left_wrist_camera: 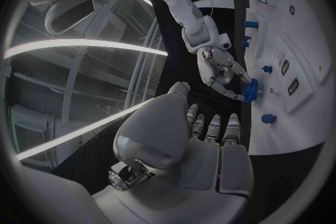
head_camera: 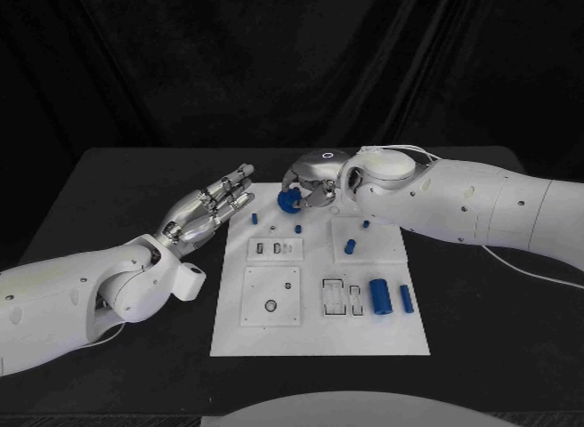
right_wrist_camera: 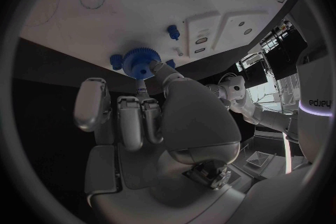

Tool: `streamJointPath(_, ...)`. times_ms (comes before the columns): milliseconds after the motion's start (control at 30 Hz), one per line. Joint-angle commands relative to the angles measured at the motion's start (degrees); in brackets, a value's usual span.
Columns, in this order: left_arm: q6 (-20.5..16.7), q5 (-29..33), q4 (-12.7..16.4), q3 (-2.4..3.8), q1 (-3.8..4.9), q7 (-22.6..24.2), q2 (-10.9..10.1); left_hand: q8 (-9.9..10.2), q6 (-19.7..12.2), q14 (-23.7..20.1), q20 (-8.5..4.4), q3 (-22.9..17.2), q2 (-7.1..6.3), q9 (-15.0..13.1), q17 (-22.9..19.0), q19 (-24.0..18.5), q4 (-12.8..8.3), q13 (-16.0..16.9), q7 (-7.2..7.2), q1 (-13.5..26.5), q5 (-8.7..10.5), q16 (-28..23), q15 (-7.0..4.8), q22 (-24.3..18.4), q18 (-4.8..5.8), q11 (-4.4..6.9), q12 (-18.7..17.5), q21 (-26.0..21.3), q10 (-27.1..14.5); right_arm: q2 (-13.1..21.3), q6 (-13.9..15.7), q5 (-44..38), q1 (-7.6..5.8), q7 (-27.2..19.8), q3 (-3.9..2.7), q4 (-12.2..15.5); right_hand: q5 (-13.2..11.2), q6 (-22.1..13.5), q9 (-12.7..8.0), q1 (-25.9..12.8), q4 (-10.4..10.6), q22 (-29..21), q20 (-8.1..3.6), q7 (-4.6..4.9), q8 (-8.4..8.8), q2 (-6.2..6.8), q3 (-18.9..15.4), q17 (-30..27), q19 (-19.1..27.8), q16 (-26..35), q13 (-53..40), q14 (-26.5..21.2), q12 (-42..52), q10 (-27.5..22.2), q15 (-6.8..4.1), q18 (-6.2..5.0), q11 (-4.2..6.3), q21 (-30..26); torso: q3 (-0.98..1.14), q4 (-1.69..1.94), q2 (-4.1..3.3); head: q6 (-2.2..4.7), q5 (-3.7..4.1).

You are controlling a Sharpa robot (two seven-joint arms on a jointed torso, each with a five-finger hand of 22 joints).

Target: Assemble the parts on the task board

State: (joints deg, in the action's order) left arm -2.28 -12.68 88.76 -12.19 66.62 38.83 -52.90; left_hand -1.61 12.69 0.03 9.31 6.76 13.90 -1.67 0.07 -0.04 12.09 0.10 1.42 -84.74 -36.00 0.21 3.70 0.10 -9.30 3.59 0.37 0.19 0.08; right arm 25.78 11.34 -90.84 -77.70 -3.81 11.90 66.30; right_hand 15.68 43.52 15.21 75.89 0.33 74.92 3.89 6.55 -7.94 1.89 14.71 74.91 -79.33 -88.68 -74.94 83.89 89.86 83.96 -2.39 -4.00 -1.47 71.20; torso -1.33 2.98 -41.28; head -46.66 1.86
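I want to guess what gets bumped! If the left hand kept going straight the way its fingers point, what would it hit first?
Probably the right hand holding the blue gear. The left hand, open with fingers stretched, points toward it along the task board's far edge. Height is hard to judge, so it might pass just beside.

Blue gear, white task board
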Motion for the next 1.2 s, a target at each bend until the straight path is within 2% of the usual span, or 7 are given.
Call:
streamJointPath(33, 0.81, -0.18, 0.03, 0.04, -0.04, 2.86, 0.17, -0.09, -0.21, -0.03, 0.34, -0.34, 0.15, -0.03, -0.07, 0.06, 0.0, -0.1, -0.32, -0.33, -0.31, -0.21, 0.34, -0.08, -0.51, -0.41, -0.37, -0.17, -0.08, -0.24, -0.57, -0.34, 0.07, -0.19, -0.04, -0.1, -1.22, -1.71, -1.14, 0.02, 0.25, 2.09, -0.37, -0.38, 1.62, 0.73, -0.22, 14.45, -0.1, -0.66, -15.06, 5.89, 0.14, 6.04, -0.49, -0.82, 0.73, 0.31, 0.0, -0.02, 0.02, 0.09, 0.2)
streamJointPath(133, 0.87, -0.18, -0.02, 0.04, -0.04, 2.84, 0.25, -0.09, -0.21, -0.03, 0.34, -0.34, 0.15, -0.03, -0.07, 0.06, 0.0, -0.1, -0.32, -0.33, -0.31, -0.21, 0.34, -0.08, -0.51, -0.41, -0.37, -0.17, -0.08, -0.38, -0.52, -0.34, 0.12, -0.24, -0.04, -0.12, -1.73, -3.42, -2.18, 0.01, 0.33, 3.08, -0.56, -0.69, 2.88, 0.68, -0.44, 15.09, -0.9, -1.32, -15.06, 6.11, 0.14, 6.04, -0.66, -0.5, 0.96, 1.51, -0.04, -0.1, 0.07, 0.06, 0.1)
streamJointPath(167, 0.9, -0.18, -0.04, 0.04, -0.04, 2.82, 0.28, -0.09, -0.18, -0.03, 0.36, -0.39, 0.15, -0.03, -0.07, 0.05, -0.05, -0.1, -0.34, -0.33, -0.32, -0.21, 0.37, -0.09, -0.49, -0.43, -0.37, -0.18, -0.08, -0.42, -0.47, -0.34, 0.14, -0.27, -0.04, -0.13, -2.31, -9.36, -4.32, 0.0, 0.41, 3.12, -0.72, -1.15, 4.4, 0.62, -0.6, 15.09, -0.89, -1.32, -15.06, 6.11, 0.14, 6.04, -0.91, -0.53, 1.3, 1.41, -0.04, -0.13, 0.08, 0.05, 0.07)
streamJointPath(300, 0.94, -0.18, -0.07, 0.04, -0.04, 2.77, 0.29, -0.1, -0.18, -0.03, 0.37, -0.41, 0.15, -0.04, -0.07, 0.04, -0.07, -0.1, -0.35, -0.32, -0.32, -0.21, 0.39, -0.1, -0.49, -0.43, -0.37, -0.19, -0.08, -0.37, 0.01, -0.34, 0.18, -0.36, -0.04, -0.14, -3.34, -15.78, -6.9, -0.05, 0.6, 3.15, -1.17, -1.94, 5.24, 0.58, -1.06, 15.09, -0.79, -1.32, -15.06, 6.11, 0.14, 6.04, -1.42, -0.58, 1.96, 1.1, -0.03, -0.21, 0.08, 0.07, -0.02)
streamJointPath(600, 1.06, -0.18, -0.21, 0.04, -0.05, 2.66, 0.22, -0.1, -0.18, -0.03, 0.37, -0.41, 0.15, -0.04, -0.07, 0.04, -0.07, -0.1, -0.35, -0.32, -0.32, -0.21, 0.39, -0.1, -0.49, -0.43, -0.37, -0.19, -0.08, 0.49, 1.24, -0.34, 0.22, -0.32, -0.04, -0.03, -3.65, -12.2, -6.31, -0.11, 0.85, 2.75, -1.31, -1.73, 4.47, 0.27, -1.21, 15.09, -0.38, -1.32, -15.06, 6.11, 0.14, 6.04, -1.47, -0.74, 1.92, 0.27, -0.02, -0.08, 0.15, 0.16, -0.04)
streamJointPath(833, 0.92, -0.18, -0.08, 0.04, -0.05, 2.73, -0.33, -0.1, -0.17, -0.03, 0.41, -0.53, 0.18, -0.04, -0.07, 0.04, -0.15, -0.1, -0.4, -0.32, -0.34, -0.21, 0.45, -0.1, -0.45, -0.48, -0.37, -0.19, -0.08, 4.17, 3.87, -0.34, -0.31, -0.61, -0.04, 3.12, -3.25, -0.73, -4.43, -0.61, 1.74, 3.19, -1.09, -1.0, 1.66, -0.27, -1.64, 15.09, -0.75, -1.32, -15.06, 6.11, 0.14, 6.04, -1.11, -0.61, 1.4, 0.44, -0.01, -0.11, 0.13, 0.57, -0.39)
streamJointPath(1200, 0.95, -0.18, -0.29, 0.03, -0.08, 2.74, -0.28, -0.11, -0.16, -0.03, 0.43, -0.62, 0.17, -0.04, -0.07, 0.06, -0.23, -0.1, -0.42, -0.31, -0.34, -0.21, 0.49, -0.08, -0.44, -0.51, -0.37, -0.17, -0.08, 8.44, 1.24, -0.34, -1.41, 0.62, -0.03, 6.53, -3.22, -0.01, -4.97, -0.69, 2.2, 3.89, -1.09, -1.37, 2.1, -0.43, -1.79, 15.09, -1.31, -1.32, -15.06, 6.11, 0.14, 6.04, -1.21, -0.45, 1.61, 1.14, 0.0, -0.15, 0.15, 0.3, -0.05)
